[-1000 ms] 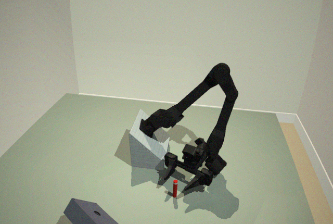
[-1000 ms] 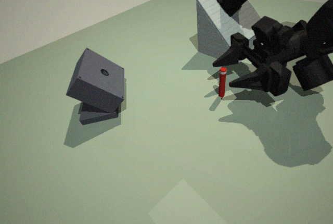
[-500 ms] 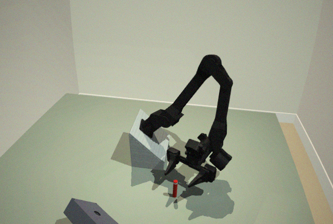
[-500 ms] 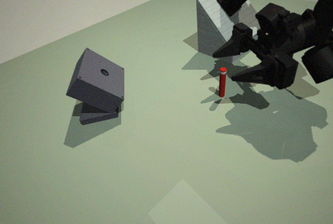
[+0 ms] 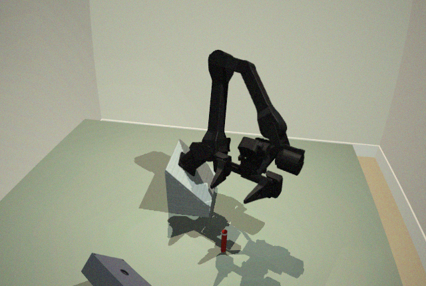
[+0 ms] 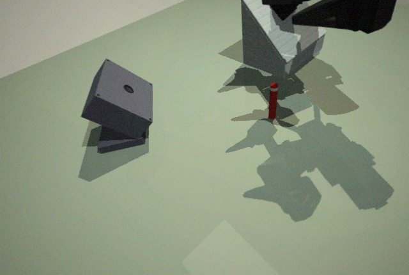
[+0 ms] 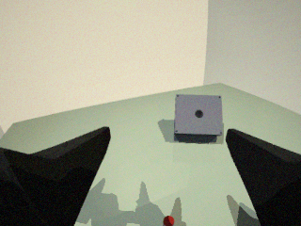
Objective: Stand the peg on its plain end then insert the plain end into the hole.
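Observation:
The red peg stands upright on the table, with its white band near the top end. In the wrist view only its red top shows, at the bottom edge. The grey sloped panel has one dark hole in its face, and the hole is empty. My gripper is wide open and empty. It is well above the peg and back from it, not touching it.
A pale wedge-shaped block with a sloping top stands beside the arm's base, behind the peg. The sloped panel rests on a low grey foot, away from the peg. Arm shadows lie around the peg.

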Tool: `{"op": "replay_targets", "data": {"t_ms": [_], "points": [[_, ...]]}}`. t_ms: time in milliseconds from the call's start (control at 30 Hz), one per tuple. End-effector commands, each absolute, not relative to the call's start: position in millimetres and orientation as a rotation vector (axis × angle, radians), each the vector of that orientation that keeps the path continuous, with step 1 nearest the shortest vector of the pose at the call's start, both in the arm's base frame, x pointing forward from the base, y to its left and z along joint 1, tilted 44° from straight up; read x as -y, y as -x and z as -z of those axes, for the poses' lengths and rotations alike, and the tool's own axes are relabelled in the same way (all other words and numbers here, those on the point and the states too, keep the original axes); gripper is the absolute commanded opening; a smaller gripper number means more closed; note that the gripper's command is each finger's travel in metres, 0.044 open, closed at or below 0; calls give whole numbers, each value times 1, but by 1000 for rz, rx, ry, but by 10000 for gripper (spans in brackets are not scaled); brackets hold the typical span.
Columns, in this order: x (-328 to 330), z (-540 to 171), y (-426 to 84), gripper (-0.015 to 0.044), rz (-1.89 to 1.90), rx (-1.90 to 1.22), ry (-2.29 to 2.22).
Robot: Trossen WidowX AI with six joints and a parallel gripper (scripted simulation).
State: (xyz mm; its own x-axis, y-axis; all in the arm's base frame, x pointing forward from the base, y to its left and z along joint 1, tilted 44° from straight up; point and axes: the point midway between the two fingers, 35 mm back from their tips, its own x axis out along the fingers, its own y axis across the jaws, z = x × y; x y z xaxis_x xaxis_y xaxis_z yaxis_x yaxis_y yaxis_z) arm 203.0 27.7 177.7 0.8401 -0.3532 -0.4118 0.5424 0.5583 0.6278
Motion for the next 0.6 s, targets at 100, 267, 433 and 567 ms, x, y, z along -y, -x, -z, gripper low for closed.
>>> {"op": "replay_targets", "data": {"t_ms": [100, 267, 433, 567], "points": [[-16, -184, -197, 440, 527, -253, -810], [-20, -171, -200, 440, 541, -387, -734], [-23, -156, -203, 440, 548, -546, -661], [-26, -144, -203, 440, 545, -679, -614]]}}
